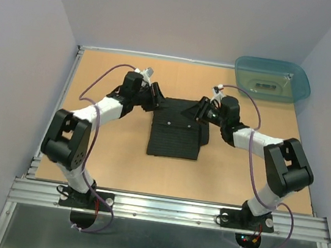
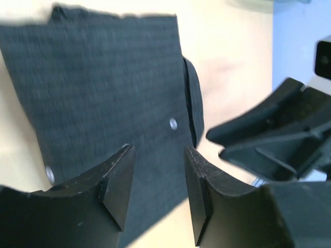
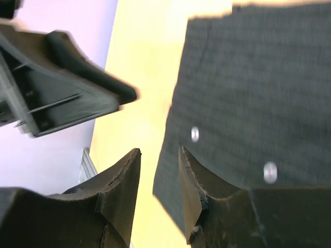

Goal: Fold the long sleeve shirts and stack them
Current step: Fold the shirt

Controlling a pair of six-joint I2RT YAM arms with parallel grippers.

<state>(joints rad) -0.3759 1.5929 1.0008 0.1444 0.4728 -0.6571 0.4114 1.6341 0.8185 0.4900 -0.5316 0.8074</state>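
A black pinstriped button-front shirt (image 1: 175, 134) lies folded into a flat rectangle at the middle of the table, pale buttons up. My left gripper (image 1: 154, 98) is open over its far left corner; in the left wrist view the cloth (image 2: 103, 93) lies under the empty gap of the gripper (image 2: 158, 152). My right gripper (image 1: 203, 109) is open over the far right corner; in the right wrist view the shirt's edge (image 3: 248, 93) runs below its fingers (image 3: 158, 155). Neither gripper holds cloth. Each wrist view shows the other gripper.
A teal plastic tub (image 1: 273, 79) stands at the far right corner of the tan table (image 1: 100, 152). Grey walls close in the table on the left, right and back. A metal rail (image 1: 166, 209) runs along the near edge.
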